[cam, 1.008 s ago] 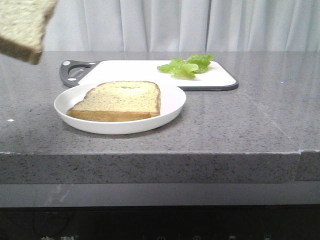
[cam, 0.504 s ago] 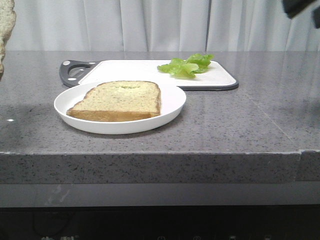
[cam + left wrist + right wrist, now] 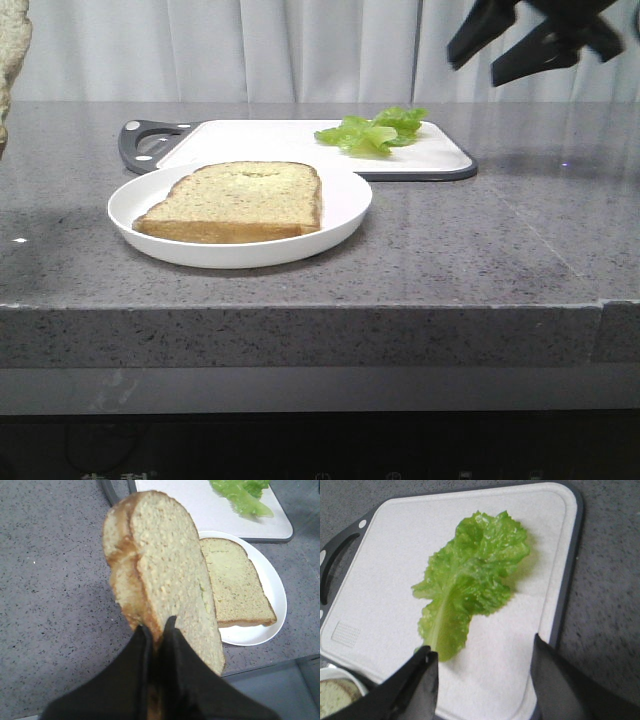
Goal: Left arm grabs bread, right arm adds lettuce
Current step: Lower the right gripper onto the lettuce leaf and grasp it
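My left gripper (image 3: 157, 627) is shut on the bread (image 3: 162, 575), a thick golden slice with brown crust, held on edge in the air left of the plate; only its edge (image 3: 10, 60) shows at the front view's left border. The lettuce (image 3: 375, 130), a ruffled light-green leaf, lies on the white cutting board (image 3: 270, 140) and shows in the right wrist view (image 3: 470, 585). My right gripper (image 3: 480, 62) is open and empty, high above the table to the right of the lettuce; in its wrist view (image 3: 484, 650) it hovers over the board (image 3: 385, 580).
A white plate (image 3: 345, 195) near the table's front holds a second slice with a shallow dent (image 3: 240, 198), also in the left wrist view (image 3: 232, 582). The board has a dark grey handle (image 3: 145, 140) at its left. The table's front edge runs below the plate.
My right gripper has come into the front view from the upper right and moved left and down toward the board. The held bread moved left to the frame's edge a second ago, then stayed.
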